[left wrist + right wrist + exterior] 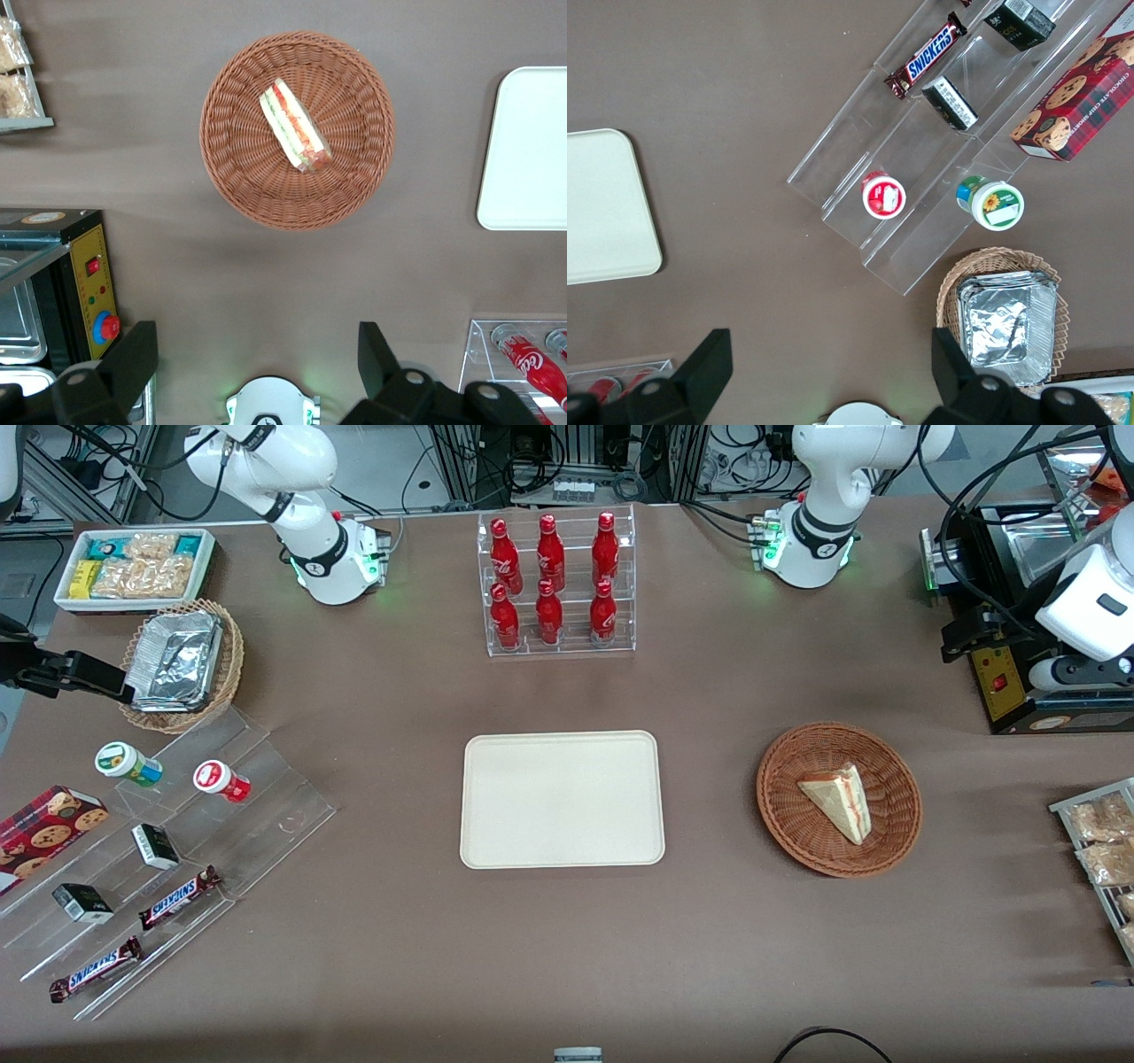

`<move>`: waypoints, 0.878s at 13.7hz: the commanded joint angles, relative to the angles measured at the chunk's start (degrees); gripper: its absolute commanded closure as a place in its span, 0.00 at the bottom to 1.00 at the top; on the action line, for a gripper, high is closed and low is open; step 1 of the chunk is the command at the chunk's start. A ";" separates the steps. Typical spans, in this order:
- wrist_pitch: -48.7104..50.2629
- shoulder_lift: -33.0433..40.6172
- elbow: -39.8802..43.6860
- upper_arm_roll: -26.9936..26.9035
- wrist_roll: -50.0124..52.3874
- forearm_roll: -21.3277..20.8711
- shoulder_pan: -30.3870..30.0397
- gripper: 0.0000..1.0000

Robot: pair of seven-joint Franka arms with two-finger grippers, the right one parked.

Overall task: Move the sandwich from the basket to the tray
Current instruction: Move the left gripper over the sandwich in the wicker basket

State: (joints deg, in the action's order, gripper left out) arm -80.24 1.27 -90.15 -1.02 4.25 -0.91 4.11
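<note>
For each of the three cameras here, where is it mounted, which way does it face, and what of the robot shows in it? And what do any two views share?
Front view: high, facing the robots, looking down on the table; both arm bases and the tray show.
Left wrist view: on the working arm, held high, facing straight down at the basket and sandwich; its open end effector shows, well above the table.
Right wrist view: on the parked arm, facing down at the clear snack shelf; its own fingers show.
Shared: the tray appears in all three; basket and sandwich in the front and left wrist views.
</note>
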 commanded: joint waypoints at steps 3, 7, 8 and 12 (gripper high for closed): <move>1.93 0.84 0.32 0.06 -6.01 0.12 -3.23 0.00; -2.71 -1.53 -1.69 0.41 -4.17 -1.19 -2.44 0.00; -5.17 -1.71 -3.44 0.41 -2.68 -1.46 -2.44 0.00; -21.22 -1.10 -18.00 0.23 5.23 -1.64 -0.86 0.00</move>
State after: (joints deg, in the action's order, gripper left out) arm -94.08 -1.42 -100.37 -0.77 5.81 -1.45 2.34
